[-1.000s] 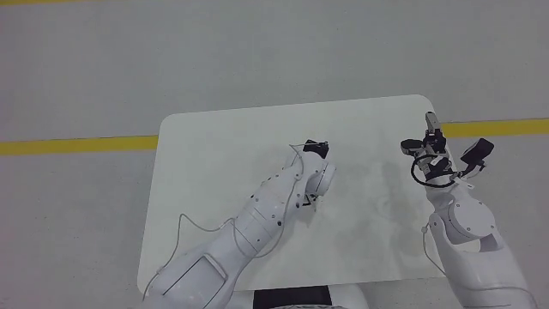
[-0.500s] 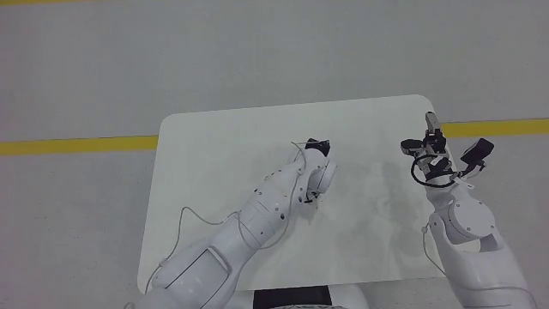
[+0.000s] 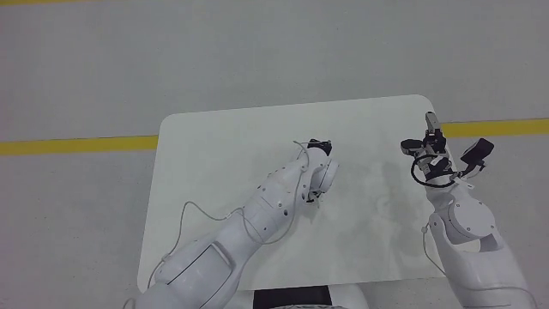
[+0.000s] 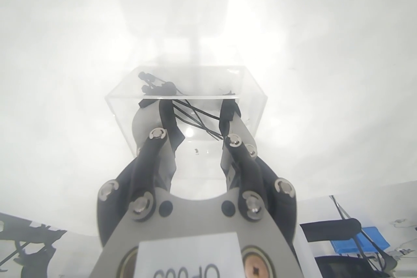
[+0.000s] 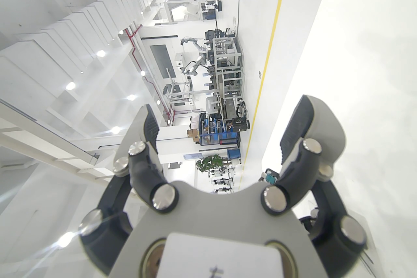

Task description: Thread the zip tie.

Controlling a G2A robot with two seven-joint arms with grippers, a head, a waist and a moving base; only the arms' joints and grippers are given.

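Left end effector (image 4: 197, 112): open, tips down inside clear box (image 4: 252, 96), mid bench (image 3: 214, 163).
Zip ties (image 4: 158, 86): black, in clear box, some between the two tips.
Right end effector (image 5: 224, 119): wide open, by bench's right edge.

obstacle: clear box (image 4: 254, 103) walls around left hand (image 4: 198, 112) | right hand (image 5: 224, 113): open air

The counter (image 3: 214, 154) is white, smooth and faintly glossy. The box (image 4: 252, 100) is clear, glossy plastic, and the zip ties (image 4: 195, 112) in it are thin black plastic. The left hand (image 4: 197, 108) and right hand (image 5: 226, 106) have matt grey metal plates and shiny rivets. The right hand's black pads (image 5: 294, 124) look ribbed and rubbery.
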